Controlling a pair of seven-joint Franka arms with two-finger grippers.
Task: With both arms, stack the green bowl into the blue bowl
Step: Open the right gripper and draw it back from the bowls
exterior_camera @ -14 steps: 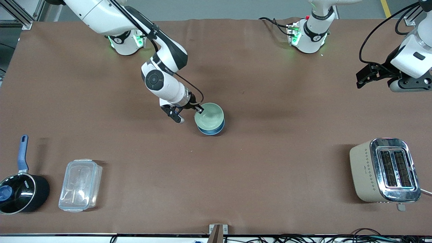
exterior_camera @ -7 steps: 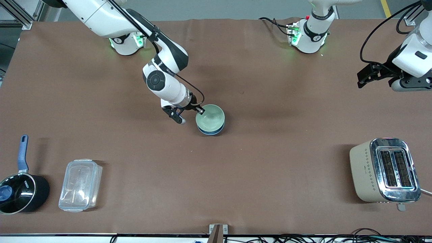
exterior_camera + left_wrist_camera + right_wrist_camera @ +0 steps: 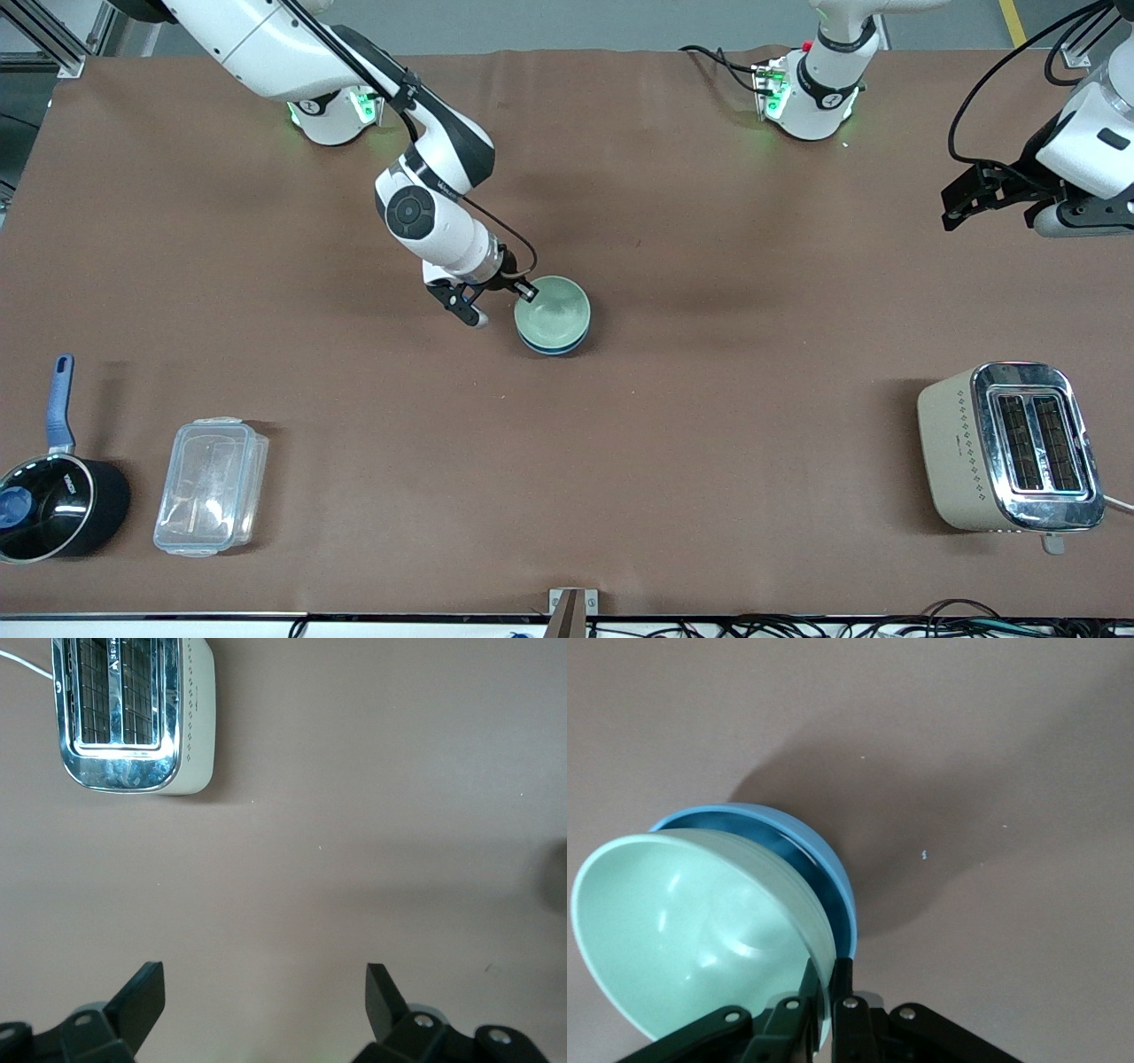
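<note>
The pale mint-green bowl (image 3: 554, 311) sits inside the sky-blue bowl (image 3: 556, 346) near the middle of the table; only a blue rim shows under it. My right gripper (image 3: 523, 289) is shut on the green bowl's rim at the side toward the right arm's end. In the right wrist view the green bowl (image 3: 700, 930) rests slightly tilted in the blue bowl (image 3: 824, 868), with my right gripper (image 3: 829, 988) pinching its wall, one finger inside and one outside. My left gripper (image 3: 970, 197) is open and empty, held high over the table at the left arm's end; in the left wrist view (image 3: 266, 992) only bare table lies between its fingers.
A beige toaster (image 3: 1010, 447) stands near the front camera at the left arm's end, also in the left wrist view (image 3: 133, 713). A clear lidded container (image 3: 211, 486) and a black saucepan with a blue handle (image 3: 53, 496) sit near the front camera at the right arm's end.
The right gripper has lowered the green bowl deeper into the blue bowl, so less blue shows. The left gripper has barely moved.
</note>
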